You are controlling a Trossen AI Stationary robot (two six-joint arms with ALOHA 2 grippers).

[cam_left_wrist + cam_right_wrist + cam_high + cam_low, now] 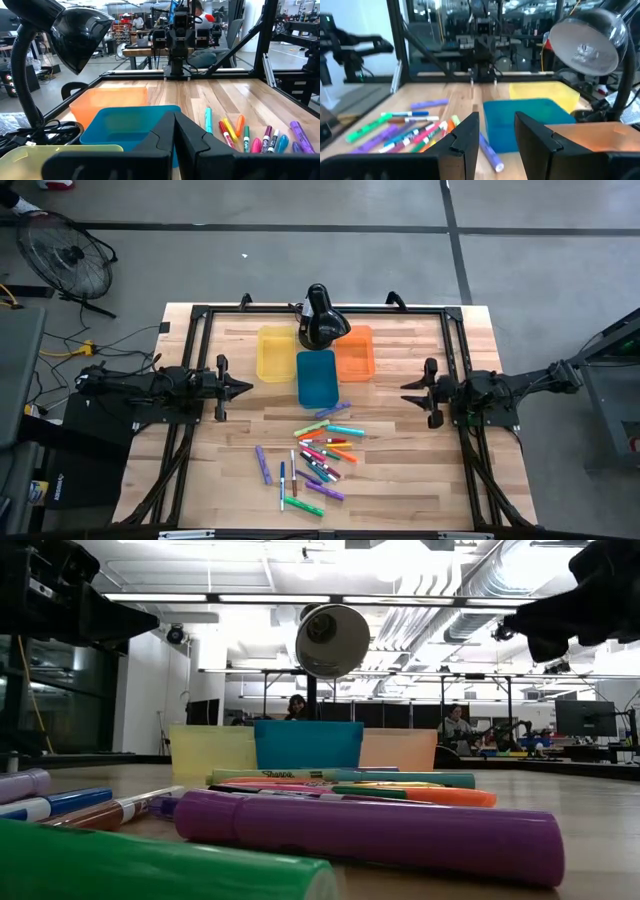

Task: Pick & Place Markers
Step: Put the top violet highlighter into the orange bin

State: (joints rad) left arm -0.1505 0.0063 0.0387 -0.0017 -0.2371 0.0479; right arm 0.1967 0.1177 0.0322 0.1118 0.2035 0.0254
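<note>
Evidently no part of the task is done yet: none of the three bins shows a marker inside, as far as the high and wrist views reveal. At the left edge of the table, the left gripper [243, 388] hangs with its jaws pressed fully together and holds nothing. Toward the back centre stand the yellow bin [275, 353], the blue bin [316, 377] and the orange bin [355, 353], side by side, with a black lamp [320, 317] bending over them. In front of the bins, near the table's middle, the markers [318, 455] lie loose in a scattered heap on the wood, one purple marker [333, 411] lying just beside the blue bin's front wall and outside it. At the right edge, the right gripper [408, 387] waits with its jaws partly apart and empty, pointing toward the bins. Judged from this, every marker remains to be picked and placed.
</note>
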